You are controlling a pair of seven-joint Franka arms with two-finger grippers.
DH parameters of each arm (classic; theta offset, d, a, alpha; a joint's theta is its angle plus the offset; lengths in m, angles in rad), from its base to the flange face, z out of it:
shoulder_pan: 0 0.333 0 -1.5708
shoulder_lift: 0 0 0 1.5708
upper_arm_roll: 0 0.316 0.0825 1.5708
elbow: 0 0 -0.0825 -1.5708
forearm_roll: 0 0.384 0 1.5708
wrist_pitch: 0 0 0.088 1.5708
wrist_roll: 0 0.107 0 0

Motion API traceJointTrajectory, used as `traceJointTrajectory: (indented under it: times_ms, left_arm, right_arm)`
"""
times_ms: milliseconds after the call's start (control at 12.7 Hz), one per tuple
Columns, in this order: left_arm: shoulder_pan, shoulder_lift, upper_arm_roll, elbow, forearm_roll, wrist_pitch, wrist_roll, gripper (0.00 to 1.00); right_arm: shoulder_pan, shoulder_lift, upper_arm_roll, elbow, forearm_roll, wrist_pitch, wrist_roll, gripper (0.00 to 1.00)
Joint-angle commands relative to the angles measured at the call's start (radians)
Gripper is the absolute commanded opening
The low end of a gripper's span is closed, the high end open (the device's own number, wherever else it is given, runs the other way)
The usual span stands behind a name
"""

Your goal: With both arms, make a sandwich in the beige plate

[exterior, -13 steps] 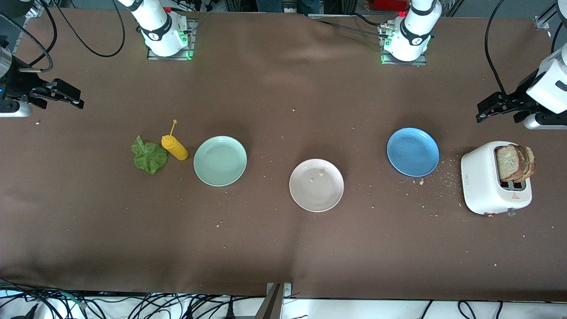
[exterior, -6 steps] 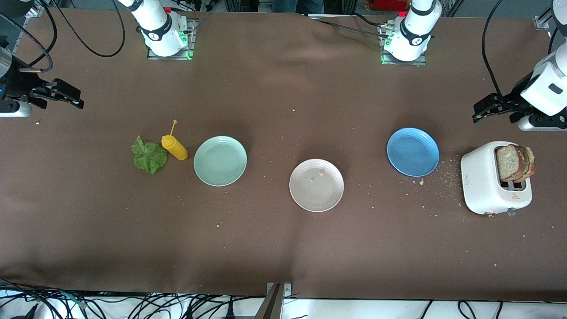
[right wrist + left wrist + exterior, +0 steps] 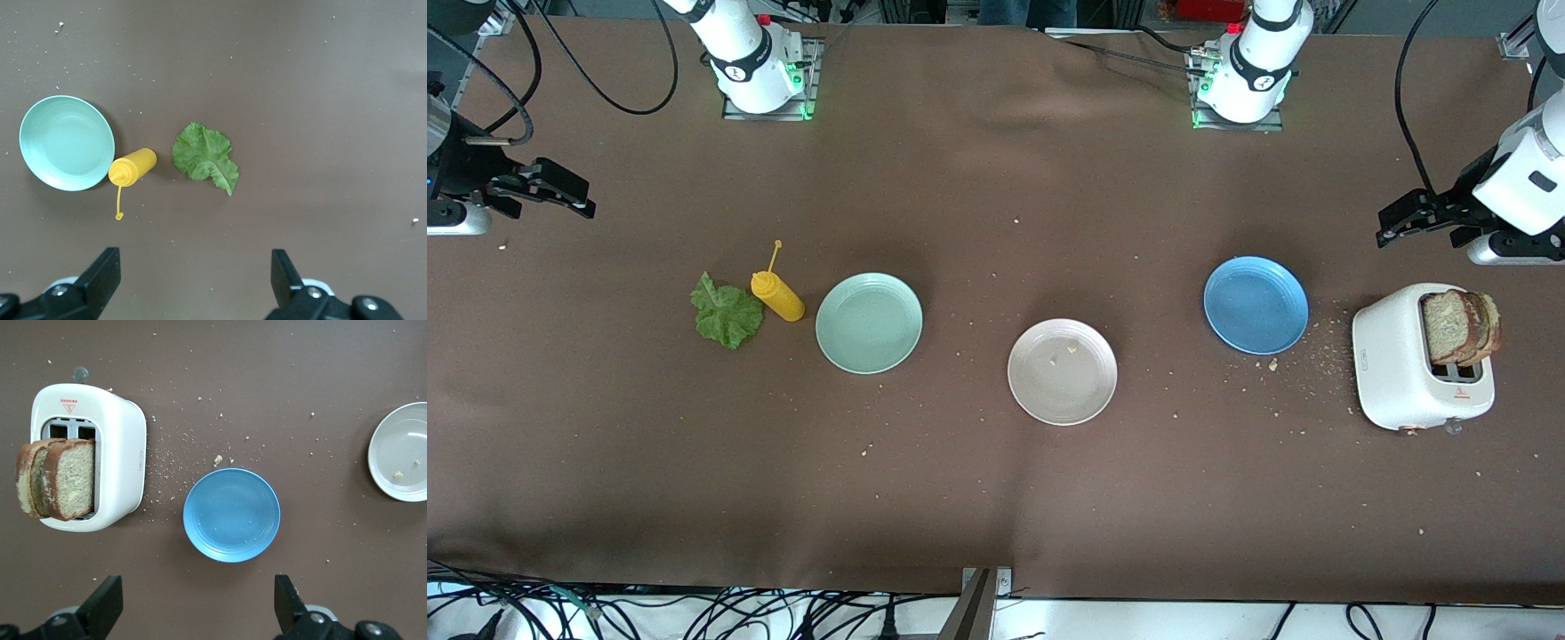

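The white toaster [image 3: 1421,357] holds two bread slices [image 3: 1460,326]. The beige plate [image 3: 1062,372], mid-table, holds only crumbs. Left gripper [image 3: 1408,218] and right gripper [image 3: 560,188] hang wide open over the table ends, holding nothing.

The blue plate [image 3: 1256,304] lies flat on the brown tablecloth [image 3: 978,498], below the fingers [image 3: 103,603] of the left gripper [image 3: 197,587]. The white toaster [image 3: 1392,356] stands just beside it toward the left arm's end, and crumbs [image 3: 1303,351] are scattered between the two. The mint-green plate [image 3: 869,322] and the yellow squeeze bottle [image 3: 779,298] just beside it sit well apart from the fingers [image 3: 100,273] of the right gripper [image 3: 193,260], the bottle closer to them than the plate.
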Motion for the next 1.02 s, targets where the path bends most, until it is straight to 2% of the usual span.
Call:
traceJointTrajectory:
  times_ms: [0, 942]
  left_arm:
    - [0.018, 0.003, -0.007, 0.000, 0.029, 0.000, 0.008, 1.00]
    - [0.018, 0.004, -0.007, 0.000, 0.029, 0.008, 0.007, 1.00]
  right_arm:
    - [0.004, 0.004, -0.006, 0.017, 0.010, -0.019, 0.002, 1.00]
    - [0.004, 0.018, -0.006, 0.017, 0.017, -0.011, 0.002, 1.00]
